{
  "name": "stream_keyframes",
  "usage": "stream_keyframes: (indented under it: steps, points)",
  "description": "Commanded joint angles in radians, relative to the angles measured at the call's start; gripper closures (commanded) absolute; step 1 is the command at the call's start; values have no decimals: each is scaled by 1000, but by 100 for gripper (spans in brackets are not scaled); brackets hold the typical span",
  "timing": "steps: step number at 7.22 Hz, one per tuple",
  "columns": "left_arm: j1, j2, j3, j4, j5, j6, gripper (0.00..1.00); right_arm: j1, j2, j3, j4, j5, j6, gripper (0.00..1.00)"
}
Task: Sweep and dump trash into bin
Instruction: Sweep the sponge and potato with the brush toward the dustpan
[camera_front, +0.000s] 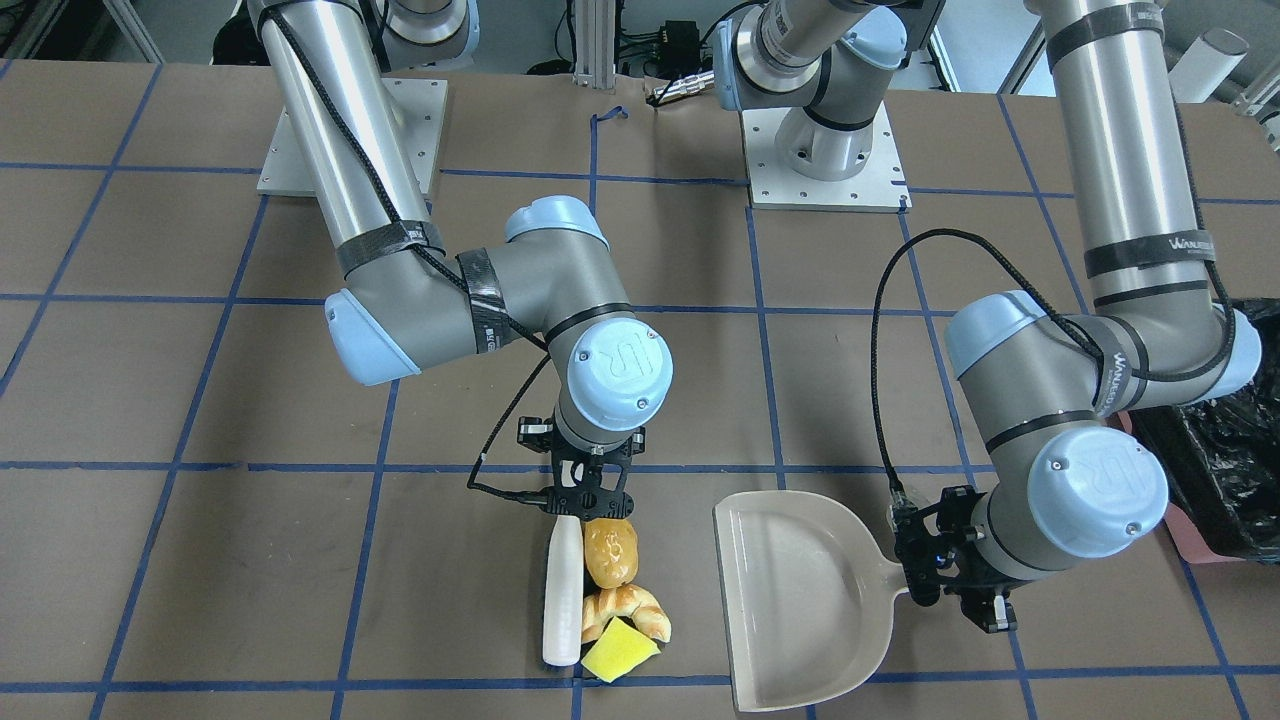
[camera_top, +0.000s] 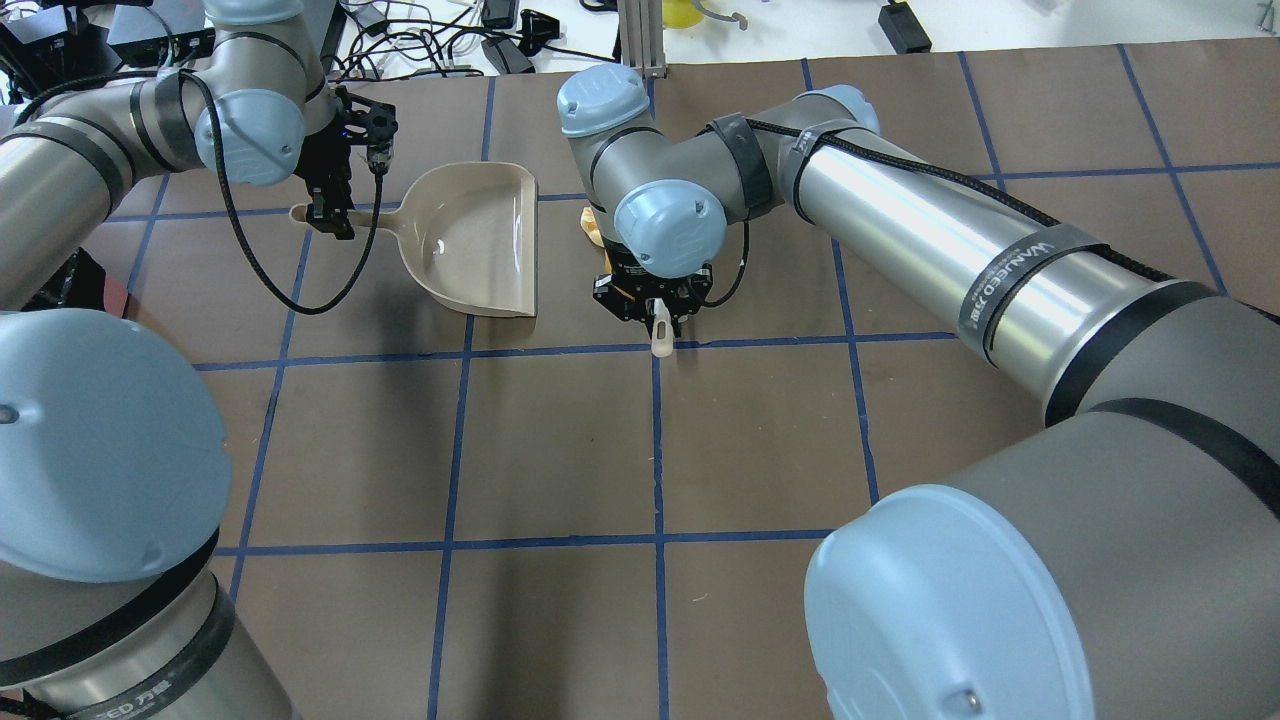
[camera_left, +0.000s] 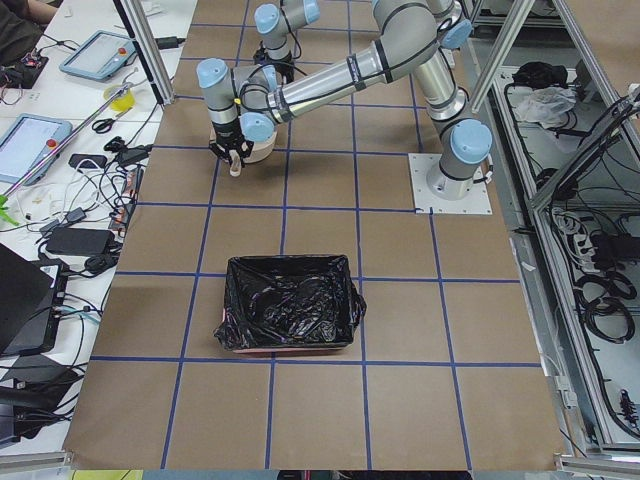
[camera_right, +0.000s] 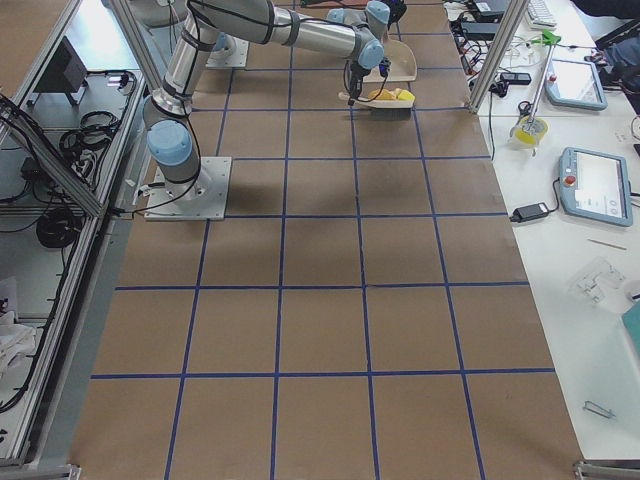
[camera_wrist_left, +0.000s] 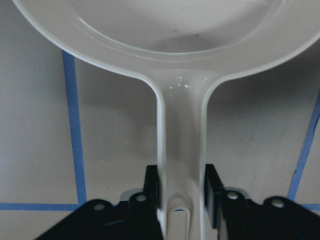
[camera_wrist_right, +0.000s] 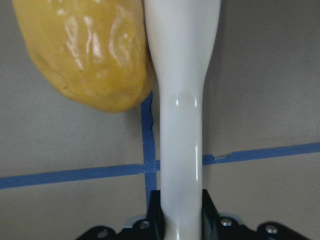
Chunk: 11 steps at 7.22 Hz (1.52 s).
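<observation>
The trash lies in a tight row on the table: a glossy yellow-brown lump (camera_front: 610, 553), a tan croissant (camera_front: 628, 608) and a yellow sponge wedge (camera_front: 618, 650). My right gripper (camera_front: 590, 500) is shut on the handle of a white sweeping tool (camera_front: 563, 590) that lies along the trash and touches the lump (camera_wrist_right: 90, 55). My left gripper (camera_front: 912, 572) is shut on the handle of the beige dustpan (camera_front: 800, 600), which rests flat with its open mouth facing the trash, a small gap away. The black-lined pink bin (camera_left: 290, 305) stands further along the table on my left.
The brown table has a blue tape grid. The bin's corner (camera_front: 1220, 460) shows just behind my left arm's elbow. Both arm base plates (camera_front: 825, 160) stand at the table's back edge. Cables and equipment lie beyond the far edge in the overhead view.
</observation>
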Motion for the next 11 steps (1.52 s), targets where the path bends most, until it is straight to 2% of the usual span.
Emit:
stream_keyframes:
  steps: [1,5,11]
  points:
    - [0,-2,-1,-1,4,-8,100,2,3,-12,-2,15,6,100]
    - [-2,0,-4,-1,10,-11,100,33,5,-15,-26,107,122,100]
    - [-2,1,-10,2,5,-22,100,60,7,-14,-153,273,358,100]
